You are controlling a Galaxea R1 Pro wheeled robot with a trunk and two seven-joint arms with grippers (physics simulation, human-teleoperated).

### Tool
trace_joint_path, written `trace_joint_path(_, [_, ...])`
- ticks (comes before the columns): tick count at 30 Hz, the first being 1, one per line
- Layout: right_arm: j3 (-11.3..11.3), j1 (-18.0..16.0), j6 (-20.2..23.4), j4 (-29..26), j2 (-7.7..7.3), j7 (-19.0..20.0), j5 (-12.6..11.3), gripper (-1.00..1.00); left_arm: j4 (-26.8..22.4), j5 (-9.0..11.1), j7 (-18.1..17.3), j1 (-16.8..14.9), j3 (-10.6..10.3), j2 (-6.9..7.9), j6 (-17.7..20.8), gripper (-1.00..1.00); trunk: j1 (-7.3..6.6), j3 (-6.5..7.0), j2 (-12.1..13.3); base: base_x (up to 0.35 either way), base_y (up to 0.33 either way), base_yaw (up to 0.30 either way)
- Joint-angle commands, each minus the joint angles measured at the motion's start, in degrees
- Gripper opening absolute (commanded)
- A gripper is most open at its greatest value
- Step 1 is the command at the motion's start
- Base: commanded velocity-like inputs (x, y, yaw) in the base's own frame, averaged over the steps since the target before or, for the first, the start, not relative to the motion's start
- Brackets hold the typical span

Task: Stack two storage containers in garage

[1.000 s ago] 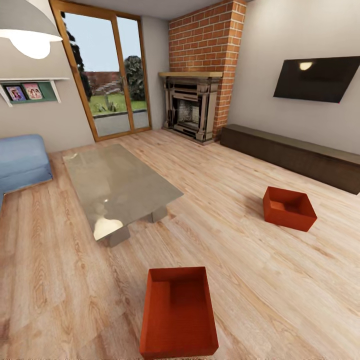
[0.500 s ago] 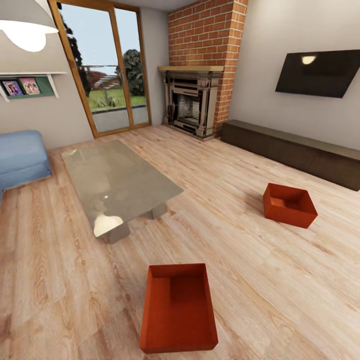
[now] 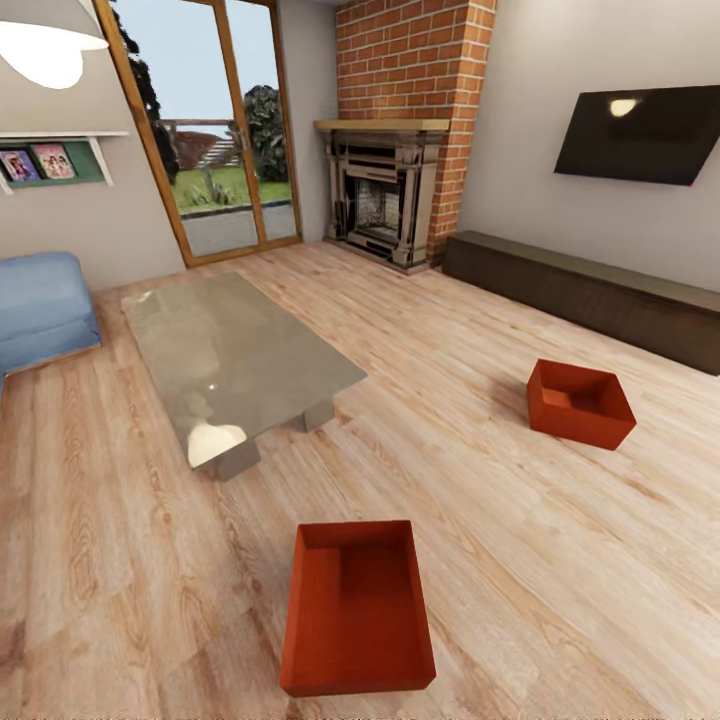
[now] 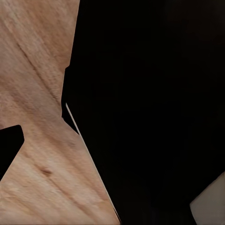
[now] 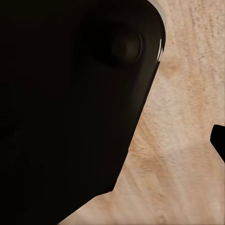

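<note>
A living room with a light wood plank floor (image 3: 500,540) spreads out below the head camera. A glass coffee table (image 3: 235,360) stands left of the middle, and everything else can be placed from it. Past its far right corner rises a red-brick fireplace (image 3: 385,200), and beside that, to the left, a tall glazed door (image 3: 210,130) looks out on a garden. A blue sofa (image 3: 40,310) sits off the table's left end, under a small shelf with pictures (image 3: 40,160). A dark TV (image 3: 640,135) hangs on the right wall above a long, low dark cabinet (image 3: 590,295).

The two boxes both sit on the planks, open side up and well apart. The near box (image 3: 357,608) lies just in front of the table's near end. The far box (image 3: 580,402) lies well to the right of the table, close to the low cabinet.

Both wrist cameras show dark robot parts over wood planks; whether the fingers on either arm are wide or narrow cannot be told.
</note>
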Motion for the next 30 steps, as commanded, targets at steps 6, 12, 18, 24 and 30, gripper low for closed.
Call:
trace_joint_path(6, [-0.08, -0.05, -0.26, 0.09, -0.09, 0.00, 0.53, 1.00, 0.00, 0.22, 0.04, -0.01, 0.02, 0.00, -0.12, 1.00, 0.00, -0.59, -0.02, 0.000, 0.000, 0.000])
trace_joint_path(12, [-0.08, -0.05, -0.30, 0.08, -0.10, -0.01, 0.53, 1.00, 0.00, 0.22, 0.04, -0.01, 0.02, 0.05, -0.14, 1.00, 0.00, -1.14, -0.02, 0.000, 0.000, 0.000])
trace_joint_path(18, [-0.08, -0.05, -0.32, 0.07, -0.10, -0.03, 0.53, 1.00, 0.00, 0.22, 0.04, -0.01, 0.02, 0.07, -0.13, 1.00, 0.00, -1.69, -0.02, 0.000, 0.000, 0.000])
trace_joint_path(24, [-0.08, -0.05, -0.32, 0.06, -0.10, -0.03, 0.53, 1.00, 0.00, 0.22, 0.04, -0.01, 0.02, 0.07, -0.12, 1.00, 0.00, -2.24, -0.02, 0.000, 0.000, 0.000])
trace_joint_path(30, [0.04, -0.05, -0.14, 0.08, -0.04, 0.10, 0.65, 1.00, 0.00, 0.22, 0.04, -0.01, 0.02, 0.07, -0.14, 1.00, 0.00, -2.53, -0.02, 0.000, 0.000, 0.000])
